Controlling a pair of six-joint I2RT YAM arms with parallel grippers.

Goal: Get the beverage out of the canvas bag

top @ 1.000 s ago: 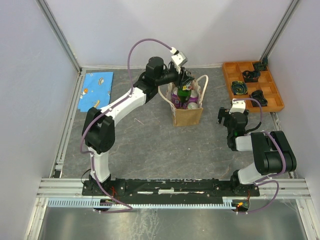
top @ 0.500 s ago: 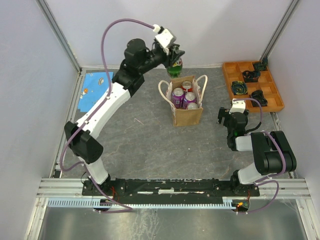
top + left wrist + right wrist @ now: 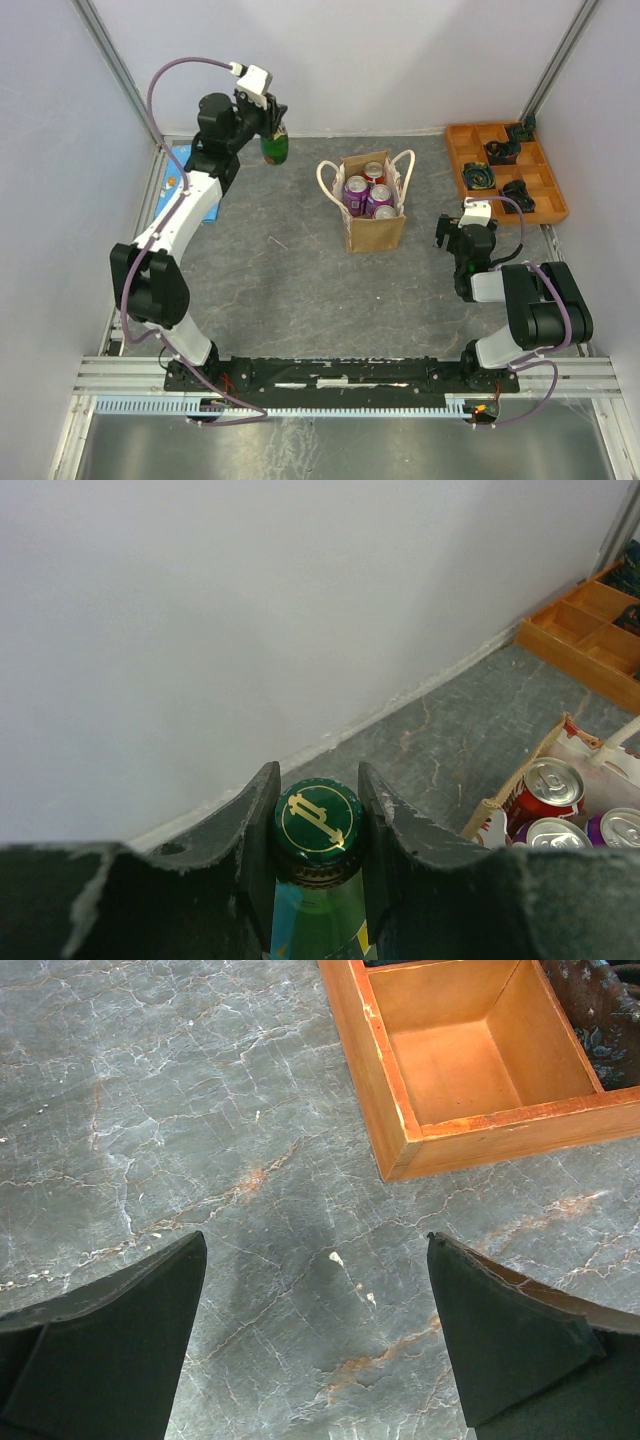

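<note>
Left wrist view shows the left gripper (image 3: pixel 316 780) pinching the green bottle (image 3: pixel 318 825) at its cap so it hangs upright, clear and left of the canvas bag (image 3: pixel 375 232); right gripper (image 3: pixel 316 1242) idles spread near the orange tray (image 3: pixel 400 1140)

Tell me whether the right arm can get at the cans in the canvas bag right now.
Probably yes. The right gripper is open and empty, near the canvas bag, whose open top shows the cans with nothing above. The left gripper holds the green bottle far off to the left.
</note>
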